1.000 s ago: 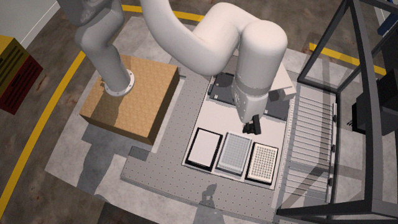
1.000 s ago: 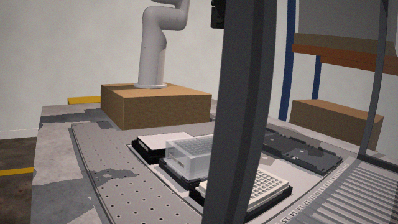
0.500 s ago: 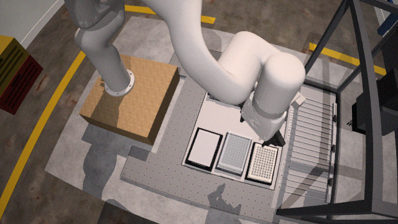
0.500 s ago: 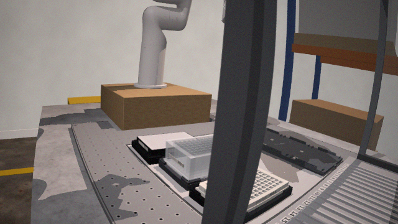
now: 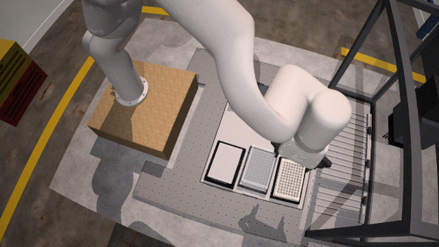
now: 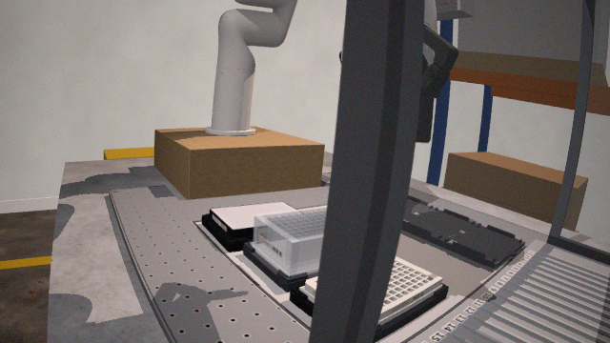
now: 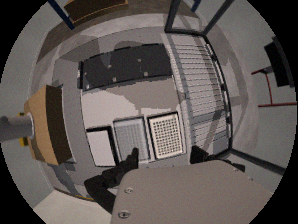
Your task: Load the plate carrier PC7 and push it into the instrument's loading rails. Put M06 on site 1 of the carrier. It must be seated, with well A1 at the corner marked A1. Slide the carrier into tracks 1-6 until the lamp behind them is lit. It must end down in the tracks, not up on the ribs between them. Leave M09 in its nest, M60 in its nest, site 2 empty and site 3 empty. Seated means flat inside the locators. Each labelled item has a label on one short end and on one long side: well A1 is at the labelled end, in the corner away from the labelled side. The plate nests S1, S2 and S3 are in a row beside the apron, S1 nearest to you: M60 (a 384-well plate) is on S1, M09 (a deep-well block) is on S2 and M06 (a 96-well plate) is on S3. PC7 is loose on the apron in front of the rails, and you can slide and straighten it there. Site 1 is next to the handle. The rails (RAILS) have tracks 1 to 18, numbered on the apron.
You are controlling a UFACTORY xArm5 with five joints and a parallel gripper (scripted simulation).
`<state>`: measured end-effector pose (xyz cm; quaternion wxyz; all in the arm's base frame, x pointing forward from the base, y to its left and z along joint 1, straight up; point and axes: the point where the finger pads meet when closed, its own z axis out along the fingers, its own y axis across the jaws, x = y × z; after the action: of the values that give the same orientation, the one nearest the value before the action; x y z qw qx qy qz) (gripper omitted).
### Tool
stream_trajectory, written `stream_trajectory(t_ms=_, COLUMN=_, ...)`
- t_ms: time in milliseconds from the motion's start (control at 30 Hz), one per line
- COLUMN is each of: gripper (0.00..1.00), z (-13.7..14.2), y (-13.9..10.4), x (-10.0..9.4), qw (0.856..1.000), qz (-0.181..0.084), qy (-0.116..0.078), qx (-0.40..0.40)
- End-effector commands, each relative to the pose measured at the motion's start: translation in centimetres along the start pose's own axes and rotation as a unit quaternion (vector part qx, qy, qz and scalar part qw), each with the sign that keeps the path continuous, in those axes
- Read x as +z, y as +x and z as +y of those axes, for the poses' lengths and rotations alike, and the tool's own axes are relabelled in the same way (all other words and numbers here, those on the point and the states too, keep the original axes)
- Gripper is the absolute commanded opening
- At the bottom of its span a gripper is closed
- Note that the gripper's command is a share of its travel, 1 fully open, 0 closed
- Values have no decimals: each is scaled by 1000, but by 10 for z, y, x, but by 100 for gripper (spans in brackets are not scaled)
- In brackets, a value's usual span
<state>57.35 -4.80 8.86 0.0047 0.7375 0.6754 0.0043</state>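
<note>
M06 (image 5: 289, 179), a white 96-well plate, sits in its black nest at the rail end of the row; it also shows in the exterior view (image 6: 410, 282) and the wrist view (image 7: 165, 135). M09 (image 5: 258, 169), a clear deep-well block, is in the middle nest. M60 (image 5: 224, 164), a flat white plate, is in the far nest. The dark carrier PC7 (image 6: 462, 233) lies empty on the apron; the arm hides it in the top view. My gripper (image 7: 165, 156) is open and empty, high above the plate row near M06.
The ribbed rails (image 5: 343, 161) lie to the right of the nests, inside a dark instrument frame (image 5: 408, 113) whose post blocks part of the exterior view. The arm's brown base box (image 5: 145, 106) stands left of the apron.
</note>
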Motion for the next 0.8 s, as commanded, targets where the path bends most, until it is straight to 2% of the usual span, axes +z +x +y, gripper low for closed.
stream_trajectory(t_ms=0, gripper=100, z=21, y=-2, x=15, qw=996, qz=0, qy=5, qx=-86)
stream_trajectory(t_ms=233, gripper=100, z=37, y=-5, x=30, qw=994, qz=0, qy=5, qx=-105)
stream_trajectory(t_ms=767, gripper=100, z=37, y=-5, x=30, qw=994, qz=0, qy=5, qx=-105)
